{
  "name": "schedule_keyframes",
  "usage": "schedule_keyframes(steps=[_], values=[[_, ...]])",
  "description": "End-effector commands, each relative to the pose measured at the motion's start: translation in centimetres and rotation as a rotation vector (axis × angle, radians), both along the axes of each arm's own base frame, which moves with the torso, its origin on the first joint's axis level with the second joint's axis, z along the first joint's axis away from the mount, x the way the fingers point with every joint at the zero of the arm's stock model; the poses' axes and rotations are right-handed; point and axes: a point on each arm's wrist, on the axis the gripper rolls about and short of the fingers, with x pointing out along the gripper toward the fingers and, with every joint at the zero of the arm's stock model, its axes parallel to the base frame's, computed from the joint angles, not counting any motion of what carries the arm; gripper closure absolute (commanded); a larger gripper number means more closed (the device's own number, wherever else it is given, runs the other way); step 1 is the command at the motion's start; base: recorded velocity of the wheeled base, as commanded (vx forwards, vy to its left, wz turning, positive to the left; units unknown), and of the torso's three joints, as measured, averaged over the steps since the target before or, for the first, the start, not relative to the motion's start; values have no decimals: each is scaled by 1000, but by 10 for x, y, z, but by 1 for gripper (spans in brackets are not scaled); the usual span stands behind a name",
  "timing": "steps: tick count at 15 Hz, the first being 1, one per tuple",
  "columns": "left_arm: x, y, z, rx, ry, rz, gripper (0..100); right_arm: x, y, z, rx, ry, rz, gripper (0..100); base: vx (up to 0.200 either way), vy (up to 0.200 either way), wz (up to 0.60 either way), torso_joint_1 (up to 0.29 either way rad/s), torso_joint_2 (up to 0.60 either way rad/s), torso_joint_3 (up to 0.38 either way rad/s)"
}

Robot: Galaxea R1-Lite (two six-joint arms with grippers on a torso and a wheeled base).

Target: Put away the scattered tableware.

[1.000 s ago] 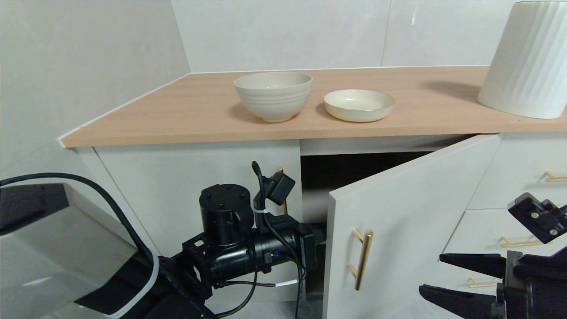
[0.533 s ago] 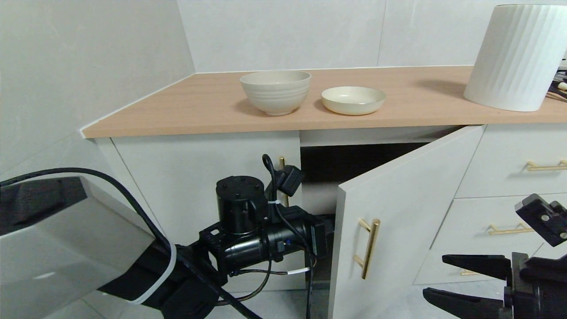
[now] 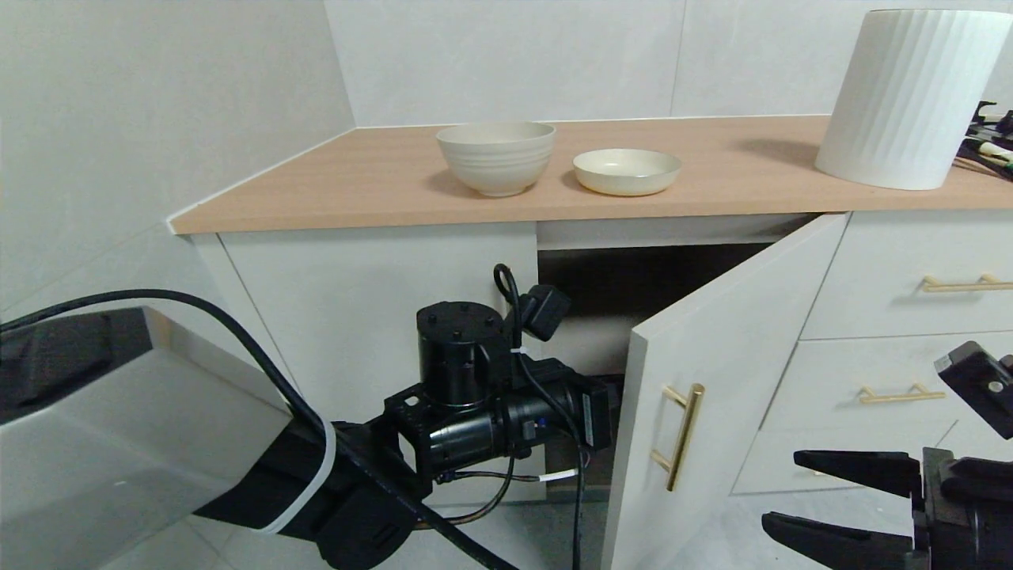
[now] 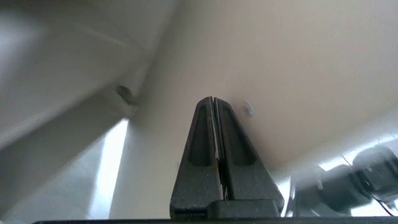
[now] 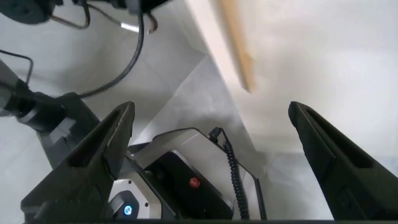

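right, the bowl (image 3: 496, 157) and shallow dish (image 3: 626, 170) sit side by side on the counter (image 3: 356, 190) — the cupboard door (image 3: 728, 348) below stands open, ready for them. left gripper (image 4: 213, 134) is pinched closed, empty, by the opening — right gripper (image 3: 779, 487) hangs low, jaws spread wide.

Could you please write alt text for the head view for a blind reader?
A deep bowl and a shallow dish sit side by side on a wooden counter, above a cabinet door that stands open. The open right gripper is low beside the door.
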Motion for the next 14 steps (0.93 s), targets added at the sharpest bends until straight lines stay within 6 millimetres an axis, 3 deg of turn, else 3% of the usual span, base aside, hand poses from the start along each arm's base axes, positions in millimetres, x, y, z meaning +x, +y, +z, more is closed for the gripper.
schedule_keyframes(steps=[1, 6, 10, 12, 14], values=[[-1, -1, 3, -7, -7, -2, 100, -5, 1, 3, 10, -16, 25, 0, 0, 0, 0, 0, 0, 0], [5, -10, 2, 16, 4, 48, 100, -10, 2, 7, 25, -38, 50, 0, 0, 0, 0, 0, 0, 0], [-2, -18, 3, 37, 11, 50, 100, -16, 1, 12, 44, -66, 70, 0, 0, 0, 0, 0, 0, 0], [-19, -37, 8, 33, 1, 10, 100, -30, 0, 22, 86, -116, 130, 0, 0, 0, 0, 0, 0, 0], [-57, -67, 19, 36, -3, -105, 100, -52, -7, 37, 164, -204, 222, 0, 0, 0, 0, 0, 0, 0]])
